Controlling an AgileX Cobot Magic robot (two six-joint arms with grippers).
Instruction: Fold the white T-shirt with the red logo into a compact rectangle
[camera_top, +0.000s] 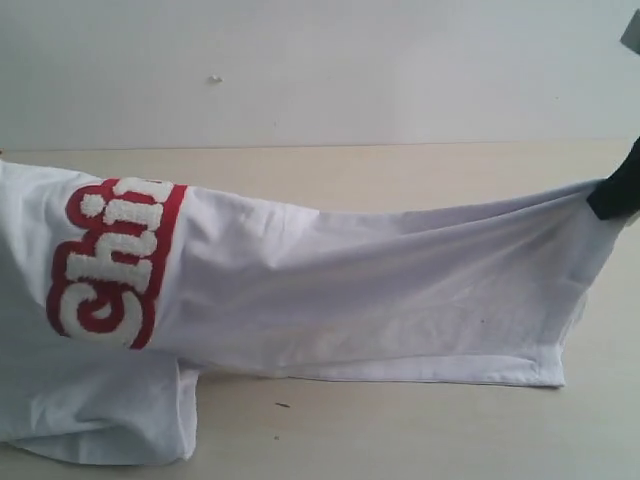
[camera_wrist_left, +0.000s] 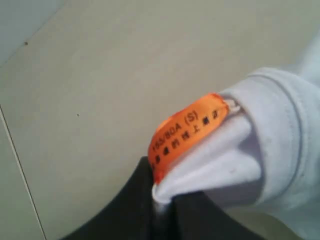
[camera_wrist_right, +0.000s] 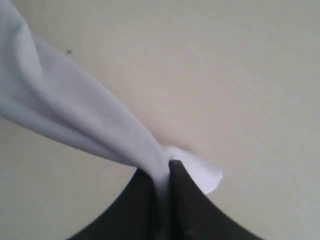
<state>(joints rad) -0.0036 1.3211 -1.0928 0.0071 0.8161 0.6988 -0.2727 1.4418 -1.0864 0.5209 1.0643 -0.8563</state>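
Observation:
The white T-shirt (camera_top: 340, 290) hangs stretched across the exterior view, held up at both ends above the table. Its red logo (camera_top: 110, 262) runs down the cloth at the left, partly folded under. My right gripper (camera_top: 620, 185) is shut on the shirt's right end at the frame edge; in the right wrist view the black fingers (camera_wrist_right: 162, 175) pinch a bunch of white cloth (camera_wrist_right: 75, 110). My left gripper (camera_wrist_left: 162, 197) is out of the exterior view; in its wrist view it is shut on the ribbed collar (camera_wrist_left: 270, 130) beside the orange neck tag (camera_wrist_left: 187, 132).
A beige table top (camera_top: 400, 430) lies under the shirt, with a pale wall (camera_top: 320, 60) behind it. One sleeve (camera_top: 100, 420) droops onto the table at the lower left. A small dark speck (camera_top: 283, 405) lies on the table in front.

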